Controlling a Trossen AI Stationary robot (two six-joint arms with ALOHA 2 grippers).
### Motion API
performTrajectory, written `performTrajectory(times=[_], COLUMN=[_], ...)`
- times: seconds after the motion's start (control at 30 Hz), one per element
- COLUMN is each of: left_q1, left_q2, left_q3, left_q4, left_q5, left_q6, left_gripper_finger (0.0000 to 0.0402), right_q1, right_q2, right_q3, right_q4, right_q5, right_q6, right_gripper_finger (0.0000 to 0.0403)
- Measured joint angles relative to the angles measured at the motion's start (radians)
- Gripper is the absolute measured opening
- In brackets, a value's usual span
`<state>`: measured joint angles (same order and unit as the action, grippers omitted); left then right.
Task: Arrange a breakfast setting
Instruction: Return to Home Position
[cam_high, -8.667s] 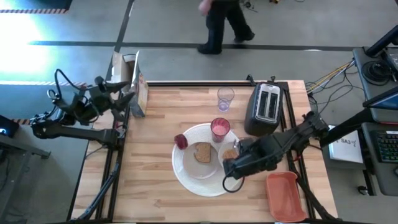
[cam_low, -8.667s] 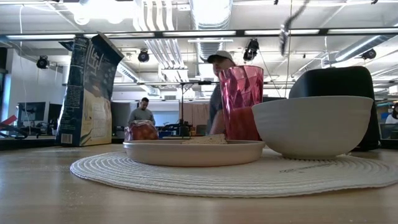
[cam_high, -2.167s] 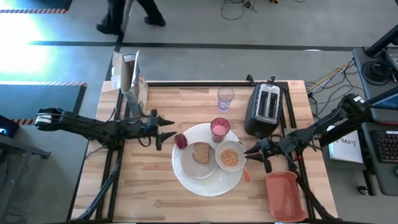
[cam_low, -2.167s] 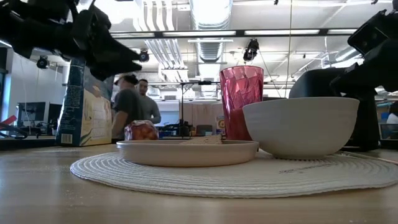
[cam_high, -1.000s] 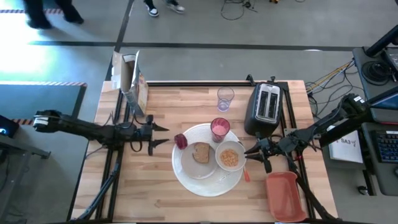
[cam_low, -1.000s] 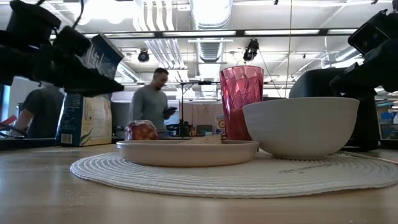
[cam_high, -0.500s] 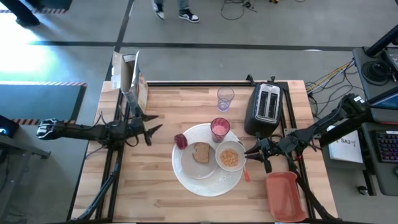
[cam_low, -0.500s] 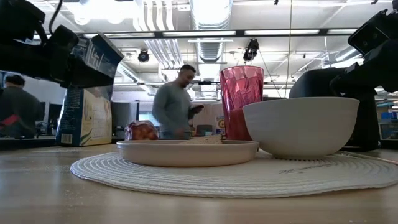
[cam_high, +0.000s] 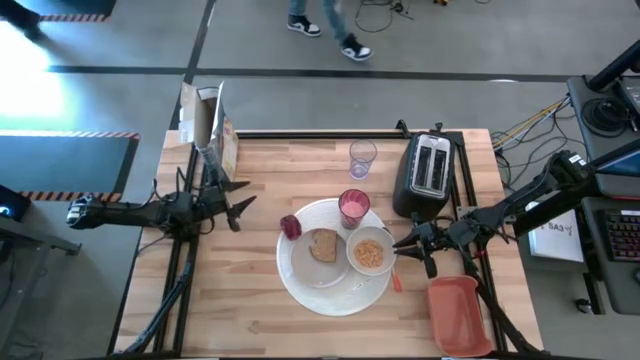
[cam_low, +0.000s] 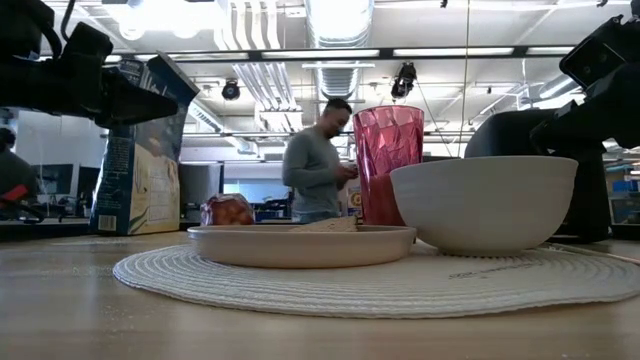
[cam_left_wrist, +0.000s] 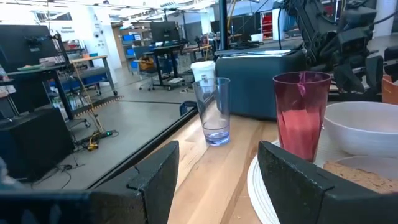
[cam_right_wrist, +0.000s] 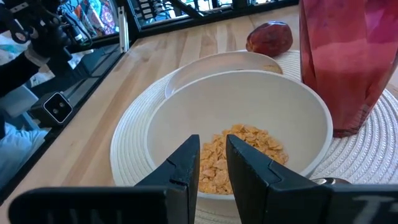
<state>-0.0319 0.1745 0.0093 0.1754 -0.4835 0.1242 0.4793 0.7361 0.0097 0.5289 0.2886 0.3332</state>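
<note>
From above, one large white plate (cam_high: 298, 268) lies on one round woven mat (cam_high: 335, 303) in the middle of the surface (cam_high: 245, 310) and carries one toast slice (cam_high: 325, 245). One dark red fruit (cam_high: 291, 227) sits just beside its rim. One small bowl (cam_high: 353, 264) of cereal (cam_high: 370, 254) and one pink cup (cam_high: 354, 207) stand on the mat, and one orange spoon (cam_high: 397, 281) lies to the bowl's right. Farther off are one clear cup (cam_high: 362, 157), one toaster (cam_high: 430, 175), one tray (cam_high: 458, 315) and one cereal box (cam_high: 210, 125).

At surface level, one person (cam_low: 318, 170) stands in the room behind.

The left wrist camera shows the left tool (cam_high: 238, 200), near the box, spread wide and empty.

The right wrist camera shows the right tool (cam_high: 405, 243), just beside the bowl, with a narrow gap and nothing in it.
</note>
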Motion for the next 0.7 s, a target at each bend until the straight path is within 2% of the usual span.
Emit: performTrajectory(times=[0.5, 0.7], left_q1=[0.0, 0.0], left_q2=[0.031, 0.039], left_q3=[0.0, 0.0], left_q4=[0.001, 0.005], left_q5=[0.0, 0.0], left_q6=[-0.001, -0.002], left_gripper_finger=[0.0203, 0.0203], right_q1=[-0.002, -0.011], right_q2=[-0.002, -0.096], right_q3=[0.0, 0.0], right_q4=[-0.001, -0.041], right_q5=[0.0, 0.0], right_q6=[0.0, 0.0], right_gripper_finger=[0.0068, 0.0068])
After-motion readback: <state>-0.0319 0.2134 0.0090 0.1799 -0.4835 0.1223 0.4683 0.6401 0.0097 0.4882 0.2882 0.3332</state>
